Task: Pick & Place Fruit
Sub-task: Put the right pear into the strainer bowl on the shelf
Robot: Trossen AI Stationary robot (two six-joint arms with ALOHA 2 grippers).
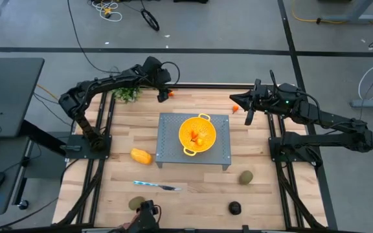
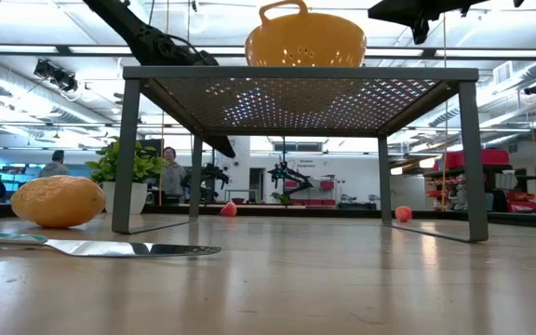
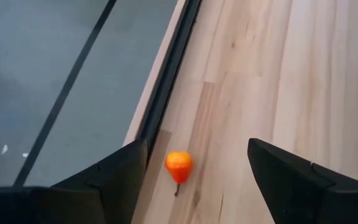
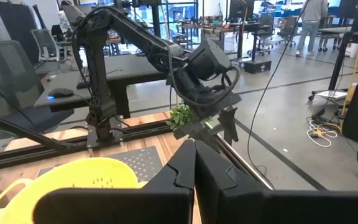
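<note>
Knife point(image 2: 110, 247): near table's front edge.
Left gripper point(image 1: 163, 95): jaws apart over orange-red ball point(image 3: 179, 165), back edge.
Right gripper point(image 1: 249, 111): closed, empty.

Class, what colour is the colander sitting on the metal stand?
Yellow. The colander shows best in the high view, on the grey perforated stand.

Two dark jointed arms, black cables, angular black fingers point(image 3: 291, 180)
</note>
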